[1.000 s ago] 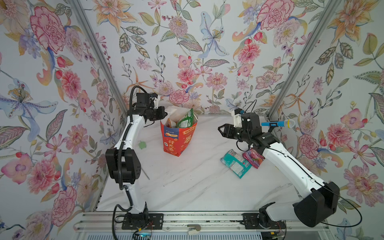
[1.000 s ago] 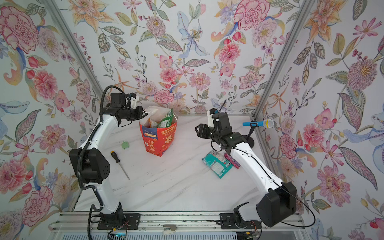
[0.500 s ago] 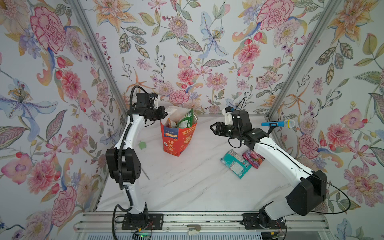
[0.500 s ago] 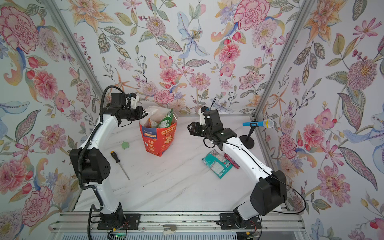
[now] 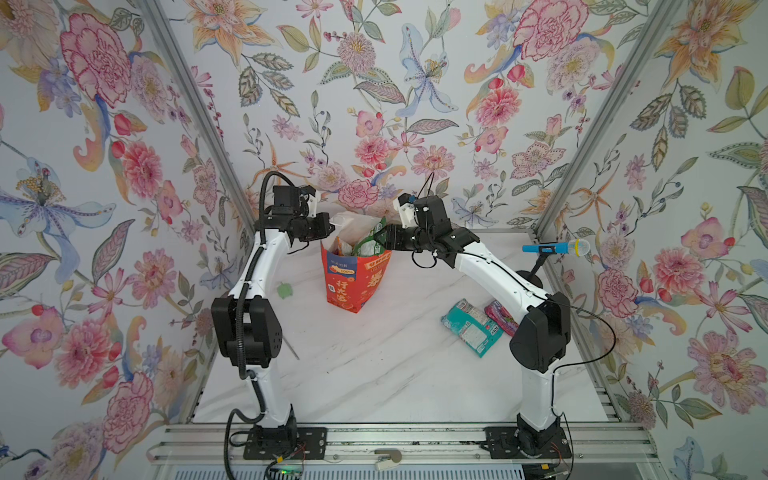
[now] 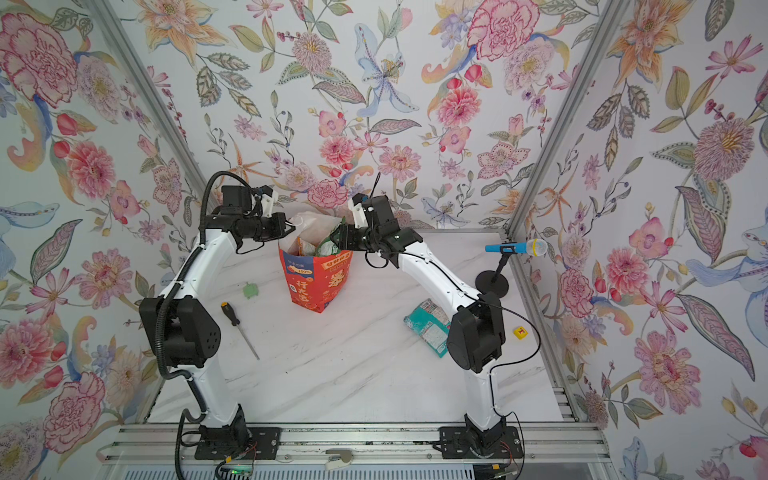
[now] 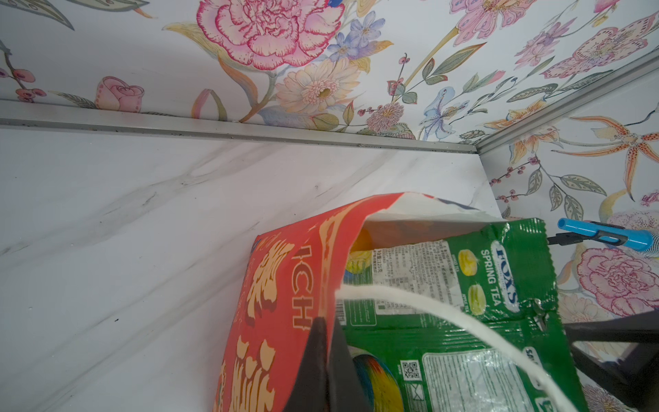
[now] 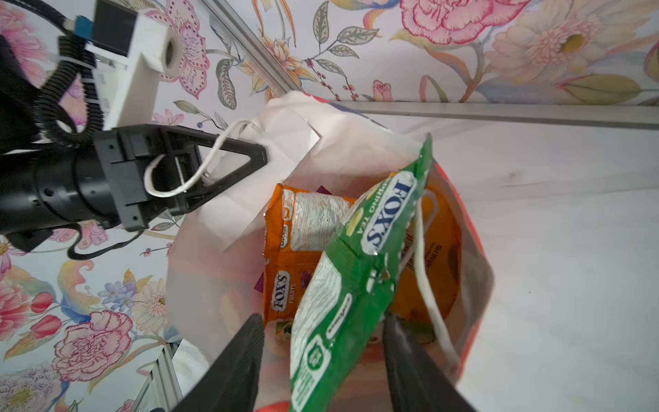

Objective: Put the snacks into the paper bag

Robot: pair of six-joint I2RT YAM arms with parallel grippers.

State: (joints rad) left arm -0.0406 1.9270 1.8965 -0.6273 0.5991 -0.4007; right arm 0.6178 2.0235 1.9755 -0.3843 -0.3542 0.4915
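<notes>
Two snacks (image 5: 471, 326) wait at four o'clock from the paper bag (image 5: 353, 282); left gripper (image 7: 326, 321) clamps its rim, right gripper (image 8: 321, 321) half-open astride the green packet (image 8: 356, 257) propped in the mouth, which may snag the cord handle (image 8: 424, 271) and tip out

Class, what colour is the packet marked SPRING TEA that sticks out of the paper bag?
The packet is green, with white label panels; the right wrist view shows it best.

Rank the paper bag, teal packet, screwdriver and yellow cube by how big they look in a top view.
1. paper bag, clearly largest.
2. teal packet, though the right arm hides part of it.
3. screwdriver, about as long as the packet's visible part but far thinner.
4. yellow cube, smallest.
</notes>
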